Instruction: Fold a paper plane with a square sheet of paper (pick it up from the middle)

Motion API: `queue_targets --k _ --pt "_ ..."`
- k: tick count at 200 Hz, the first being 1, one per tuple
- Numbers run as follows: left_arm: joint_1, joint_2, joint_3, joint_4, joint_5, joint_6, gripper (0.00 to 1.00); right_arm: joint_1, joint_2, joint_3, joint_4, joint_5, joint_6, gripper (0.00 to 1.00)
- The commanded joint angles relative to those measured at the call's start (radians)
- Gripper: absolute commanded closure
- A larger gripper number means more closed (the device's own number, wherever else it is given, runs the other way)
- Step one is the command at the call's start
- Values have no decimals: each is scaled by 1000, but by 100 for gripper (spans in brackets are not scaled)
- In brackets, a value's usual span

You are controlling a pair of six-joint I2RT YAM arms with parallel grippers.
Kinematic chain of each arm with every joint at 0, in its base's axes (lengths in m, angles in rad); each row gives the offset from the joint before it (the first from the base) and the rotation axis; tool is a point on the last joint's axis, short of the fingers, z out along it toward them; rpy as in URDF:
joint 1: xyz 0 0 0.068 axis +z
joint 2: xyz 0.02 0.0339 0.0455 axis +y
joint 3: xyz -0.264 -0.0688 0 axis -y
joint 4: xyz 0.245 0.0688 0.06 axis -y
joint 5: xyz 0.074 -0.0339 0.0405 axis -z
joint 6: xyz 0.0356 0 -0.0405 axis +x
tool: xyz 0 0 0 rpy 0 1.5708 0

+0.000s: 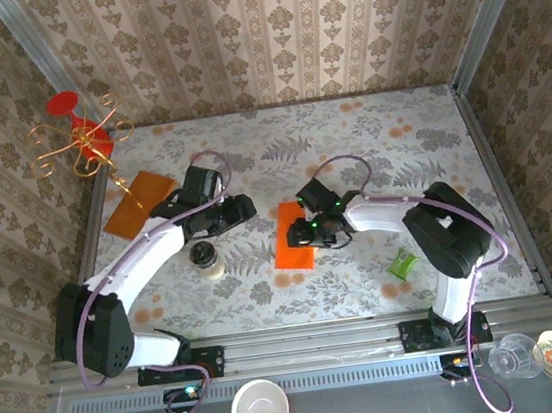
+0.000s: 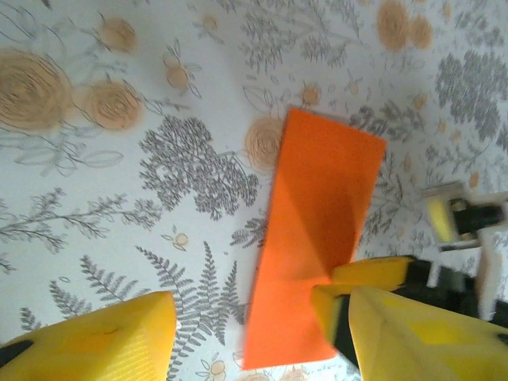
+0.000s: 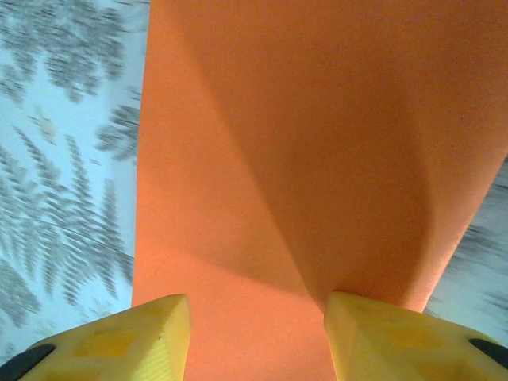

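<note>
White bowl (image 1: 260,411) at 6 o'clock, off the table's near edge; clear glass (image 1: 514,357) toward 5 o'clock. Stood nearest of all.

Further in, small lidded jar (image 1: 207,260) at 8 o'clock, upright. Small green object (image 1: 401,264) at 4 o'clock, too small to name.

Near the middle of the floral table (image 1: 349,147), the square sheet of paper (image 1: 289,250). Was folded into a long narrow strip and lay with its length running 6 to 12.

Right gripper (image 3: 258,305), in from 3 o'clock, low over the strip. Held its yellow fingers spread, paper spanning the gap beneath, nothing pinched. Touching or not: could not tell.

Left gripper (image 2: 242,317), near the strip's 10 o'clock side. Kept fingers spread wide, empty.

Beyond, at 9 to 10 o'clock, duller amber sheet (image 1: 140,205), flat. Farthest, at the 10 o'clock corner, gold wire stand (image 1: 82,145) with red pieces.
</note>
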Motion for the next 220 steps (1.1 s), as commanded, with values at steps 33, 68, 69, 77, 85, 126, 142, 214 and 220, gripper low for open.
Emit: queue_targets --k 33,68,69,77,85,126,142,214,220 --pt "-121 132 62 65 112 -17 43 -96 -214 -116 9 -86 -36 45" --pt "-193 169 -33 220 127 -163 50 -127 -246 -177 107 -5 119 49" --pt "-194 170 -35 224 128 -167 51 -127 -245 -179 111 -5 121 49" --pt "-208 176 -53 245 125 -190 53 -134 -233 -187 131 -5 136 50" --pt "-218 183 -68 262 126 -208 55 -137 -215 -184 136 -9 143 52" --pt "-265 235 -100 312 162 -249 57 -142 -129 -135 134 -43 151 58" --pt "-277 255 -111 328 170 -264 57 -146 -104 -124 122 -34 155 58" --pt "-282 310 -111 360 208 -271 58 -159 -41 -147 115 -40 181 56" --pt "-282 312 -107 353 207 -270 58 -160 -41 -151 115 -39 183 56"
